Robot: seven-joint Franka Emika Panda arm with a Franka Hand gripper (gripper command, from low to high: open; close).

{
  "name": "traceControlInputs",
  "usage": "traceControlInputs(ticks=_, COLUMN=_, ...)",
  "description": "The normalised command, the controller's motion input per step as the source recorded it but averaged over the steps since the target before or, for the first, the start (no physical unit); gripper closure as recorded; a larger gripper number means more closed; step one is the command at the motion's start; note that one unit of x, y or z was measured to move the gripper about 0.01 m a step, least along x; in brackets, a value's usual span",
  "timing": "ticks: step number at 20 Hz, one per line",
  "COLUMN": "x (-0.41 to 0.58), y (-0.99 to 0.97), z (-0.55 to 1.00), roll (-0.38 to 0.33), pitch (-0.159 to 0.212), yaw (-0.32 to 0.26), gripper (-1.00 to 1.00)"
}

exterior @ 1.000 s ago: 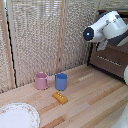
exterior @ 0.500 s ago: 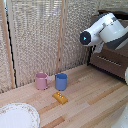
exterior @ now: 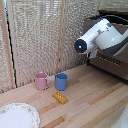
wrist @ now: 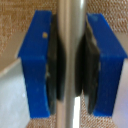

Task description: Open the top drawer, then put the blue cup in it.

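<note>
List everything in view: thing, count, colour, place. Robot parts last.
blue cup: one, blue, on the table, beside the pink mug.
pink mug: one, pink, on the exterior view's left of the blue cup.
yellow block: one, yellow-orange, flat on the table in front of the cups.
plate: one, white, patterned rim, near corner at the exterior view's left.
table: one, light wood.
dresser: one, dark brown, exterior view's right.
handle: one, silver bar, between the fingers.
gripper: one, blue fingers, shut on the handle.

Blue cup [exterior: 61,81], pink mug [exterior: 41,80]
</note>
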Motion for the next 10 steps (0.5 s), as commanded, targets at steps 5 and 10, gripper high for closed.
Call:
traceControlInputs(ticks=5, x=-0.025, y=0.02, z=0.43, roll=0.172, pitch=-0.021, yaw=0.000, gripper=-1.00)
traceControlInputs(ticks=10, x=0.000, y=0.27, z=0.37, roll=0.234, pitch=-0.003, yaw=-0.024, gripper=-1.00)
